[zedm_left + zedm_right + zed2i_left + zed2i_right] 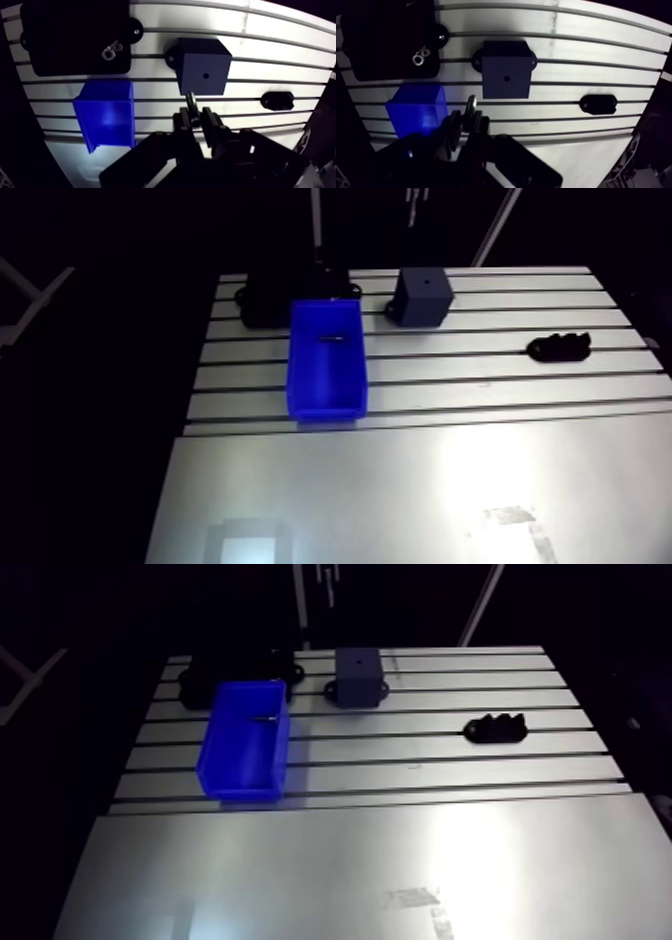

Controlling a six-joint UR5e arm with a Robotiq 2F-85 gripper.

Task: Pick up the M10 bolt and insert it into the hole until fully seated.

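Fingers [183, 125] are pinching narrow on the M10 bolt [191, 103], with the gap only as wide as the part, so the gripper [196, 119] is carrying it rather than standing open. The bolt is sticking out ahead of the fingertips and its metallic end is catching the light; I can't tell which end is leading. Gripping it low is leaving that end free to go in first, I'd say

In the wrist view the dark block [204, 65] is sitting just ahead of the gripper with its hole [205, 76] facing the camera. The bolt is sitting short of the hole and slightly off toward the blue bin [327, 363] side. Side lugs [477, 61] are pinning the block to the slotted table [480, 378], presumably so it isn't shifting under insertion load

In the arm view the gripper isn't showing:
- The bin is sitting centre-left of the frame, lying across the slots.
- A small dark item [332, 339] is lying near the bin's far end, too small to identify.
- The block is sitting upper centre.
- The black tray [268, 298] is sitting upper left, just behind the bin.
- The small black fixture [560, 346] is sitting at right middle, well apart from the rest.

Two washers [112, 50] are lying on the tray in the wrist view

My read is that the pick is looking done, alignment is in progress, and insertion is not yet started. The next move is calling for centring over the hole with the axis square to the block's face. Otherwise the tip is risking catching the rim and cocking in the grip
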